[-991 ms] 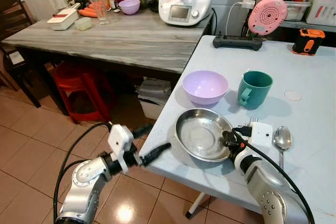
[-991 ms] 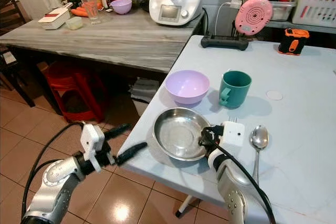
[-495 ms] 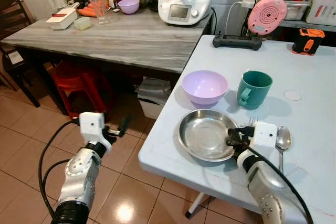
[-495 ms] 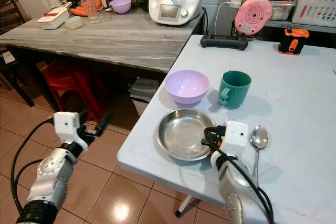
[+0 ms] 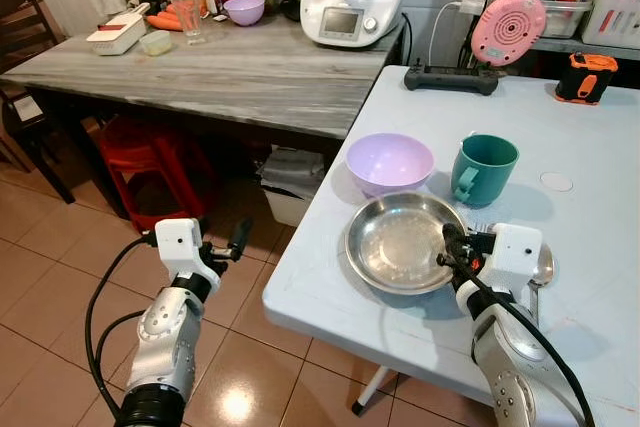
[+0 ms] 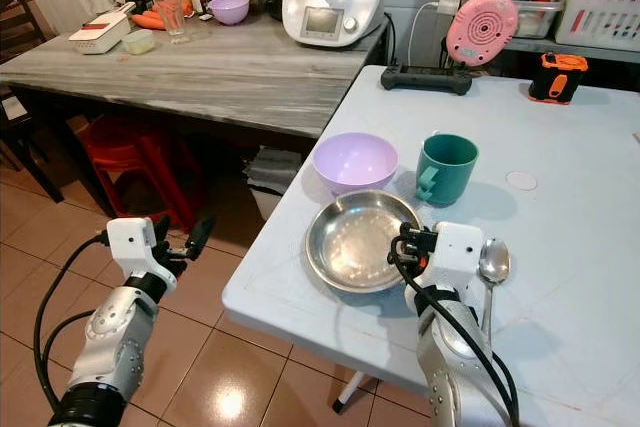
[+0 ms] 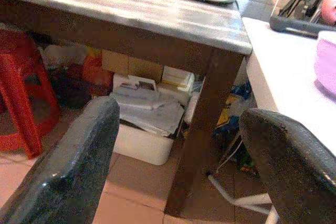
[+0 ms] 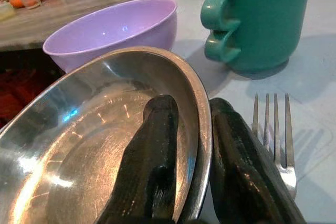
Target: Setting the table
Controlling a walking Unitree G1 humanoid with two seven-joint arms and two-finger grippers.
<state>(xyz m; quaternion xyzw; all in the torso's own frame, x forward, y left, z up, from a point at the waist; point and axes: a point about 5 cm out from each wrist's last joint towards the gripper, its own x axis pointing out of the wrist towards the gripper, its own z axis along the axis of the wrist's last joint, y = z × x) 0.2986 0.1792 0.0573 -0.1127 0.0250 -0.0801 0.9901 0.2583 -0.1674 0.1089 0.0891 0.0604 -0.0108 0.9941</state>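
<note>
Pinching the plate (image 5: 398, 242) by its rim, the right gripper (image 8: 185, 182) had one black finger inside the dish and the other outside, closed tight on the metal edge. The plate lay near the front-left corner of the table (image 5: 600, 147), just behind the front edge, with the side nearest the gripper seemingly lifted a little, though the tilt was hard to judge. Behind it stood the bowl (image 5: 389, 163), its base almost touching the plate's far rim, and the mug (image 5: 483, 170) stood beside the bowl, further from the left edge. A fork (image 8: 273, 135) lay just beside the held rim, and a spoon (image 5: 541, 267) lay past the gripper's body, toward the right.

Such a plate was probably stainless steel: stiff, light, hard to damage, but smooth and slippery under hard finger pads. A hold at one point of the rim would likely let it swing or slide, so a deep bite with the inner finger well down the sloped wall seemed the soundest grip. Dragging it flat rather than lifting it high would probably be safer, with the bowl and fork so close.

The left gripper (image 7: 178, 166) hung off the table's left edge above the floor, fingers spread wide and holding nothing.
</note>
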